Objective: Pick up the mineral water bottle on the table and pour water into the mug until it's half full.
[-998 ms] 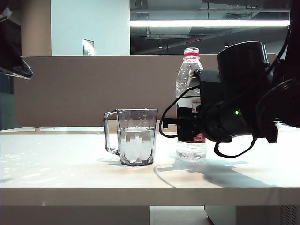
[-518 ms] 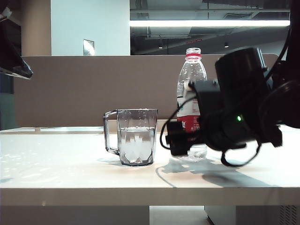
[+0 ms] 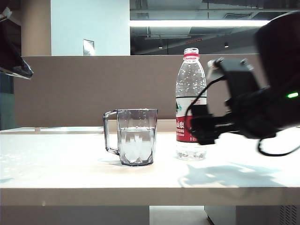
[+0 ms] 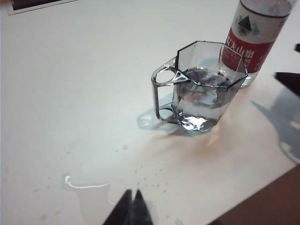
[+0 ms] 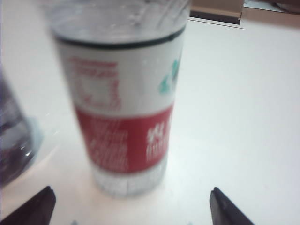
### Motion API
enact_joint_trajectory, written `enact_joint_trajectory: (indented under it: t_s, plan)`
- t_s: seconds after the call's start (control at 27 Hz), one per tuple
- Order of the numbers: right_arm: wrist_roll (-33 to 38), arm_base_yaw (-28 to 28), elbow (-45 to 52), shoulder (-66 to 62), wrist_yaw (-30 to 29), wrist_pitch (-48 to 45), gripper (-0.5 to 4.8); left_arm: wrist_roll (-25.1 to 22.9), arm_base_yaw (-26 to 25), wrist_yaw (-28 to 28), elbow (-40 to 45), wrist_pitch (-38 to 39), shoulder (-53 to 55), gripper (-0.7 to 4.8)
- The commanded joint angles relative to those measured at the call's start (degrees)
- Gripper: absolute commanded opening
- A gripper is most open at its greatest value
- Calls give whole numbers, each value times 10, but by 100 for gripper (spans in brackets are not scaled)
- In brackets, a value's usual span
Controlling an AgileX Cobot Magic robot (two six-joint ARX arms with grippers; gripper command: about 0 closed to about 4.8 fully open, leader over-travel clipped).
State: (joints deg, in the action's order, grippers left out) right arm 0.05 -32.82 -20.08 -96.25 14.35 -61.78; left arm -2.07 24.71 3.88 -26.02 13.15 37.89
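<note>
The mug stands on the counter roughly half full of water. The mineral water bottle stands upright just beside it, released. The right claw is open, clear of the bottle. The left claw is closed, idle. Pouring appears complete.

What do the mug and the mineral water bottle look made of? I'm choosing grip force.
The mug: rigid, transparent and smoky-grey, with glossy facets; plastic or glass, the look leaves it open. The mineral water bottle: thin clear plastic by its ribbed base, with a glossy red-and-white wrap label. The right end effector stands open before it; the left end effector is shut.
</note>
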Motion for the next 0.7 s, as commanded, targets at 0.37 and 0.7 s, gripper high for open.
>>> enact_joint_trajectory:
  t_s: [0.37,0.7]
  plan:
    - [-1,0,150,295,-18,148,-1,0,0,0,-4,-3,-1,-1]
    - [-1,0,153,389,-48,274,-1,0,0,0,-4,-3,-1,-1]
